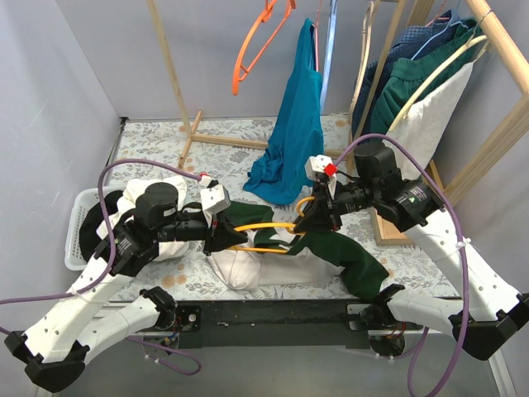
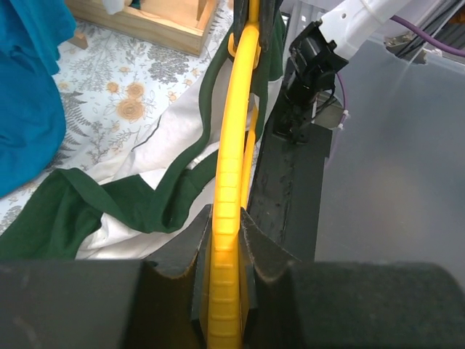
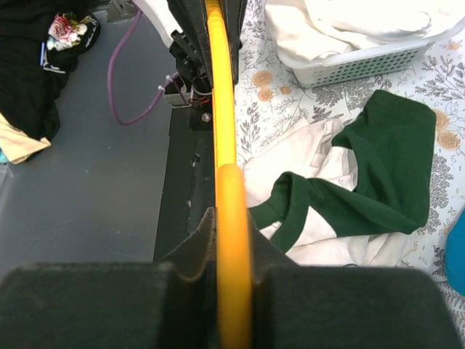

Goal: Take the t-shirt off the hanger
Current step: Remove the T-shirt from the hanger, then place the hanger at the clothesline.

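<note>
Left wrist view: left gripper (image 2: 225, 229) clenched on the yellow hanger (image 2: 238, 102); right gripper (image 3: 232, 225) clamps it near the hook; green t-shirt (image 1: 355, 256) lies crumpled on the table (image 1: 157, 145) beneath, over white cloth (image 1: 235, 269); blue garment (image 1: 293, 124) hangs behind.

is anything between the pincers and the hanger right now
Nothing visible does: the left pincer and the right pincer are each shut directly on the yellow hanger, with the green t-shirt draped beneath it.
</note>
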### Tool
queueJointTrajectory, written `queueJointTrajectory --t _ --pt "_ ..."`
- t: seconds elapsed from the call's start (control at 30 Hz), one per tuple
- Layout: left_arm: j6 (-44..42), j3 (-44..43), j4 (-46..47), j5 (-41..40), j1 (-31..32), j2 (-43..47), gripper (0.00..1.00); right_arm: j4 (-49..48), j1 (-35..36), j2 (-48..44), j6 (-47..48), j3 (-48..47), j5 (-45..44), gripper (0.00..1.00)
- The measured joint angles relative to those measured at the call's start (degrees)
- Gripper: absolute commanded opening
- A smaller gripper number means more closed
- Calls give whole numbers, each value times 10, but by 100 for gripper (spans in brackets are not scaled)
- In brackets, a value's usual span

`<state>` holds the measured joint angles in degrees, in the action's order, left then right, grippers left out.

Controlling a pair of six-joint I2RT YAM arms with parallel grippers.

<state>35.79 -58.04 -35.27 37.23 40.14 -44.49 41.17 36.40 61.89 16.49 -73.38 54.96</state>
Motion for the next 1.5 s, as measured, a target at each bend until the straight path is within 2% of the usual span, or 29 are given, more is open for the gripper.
queueJointTrajectory --t 0.03,0.13,0.27,0.6,0.83,1.0,1.27,1.5 --pt "0 -5 -4 -4 0 1 0 -6 1 0 -3 0 -2 35" --pt "-2 -21 -20 -22 1 3 0 -26 4 -3 -13 1 -11 57" --pt "-6 -50 -49 -45 0 5 0 -45 4 -24 -19 15 -33 64" --pt "-20 -153 -148 -113 -3 20 0 -101 4 -76 -37 104 -153 66" --pt "-32 -242 -230 -205 -3 45 0 -115 3 -83 -62 157 -261 68" --pt "-35 -311 -265 -268 -3 55 0 -112 3 -136 -63 196 -310 71" --pt "-41 -339 -238 -384 -3 68 0 -110 3 -156 -76 203 -327 70" --pt "-38 -293 -113 -454 -3 19 0 -109 3 -151 -97 203 -327 70"
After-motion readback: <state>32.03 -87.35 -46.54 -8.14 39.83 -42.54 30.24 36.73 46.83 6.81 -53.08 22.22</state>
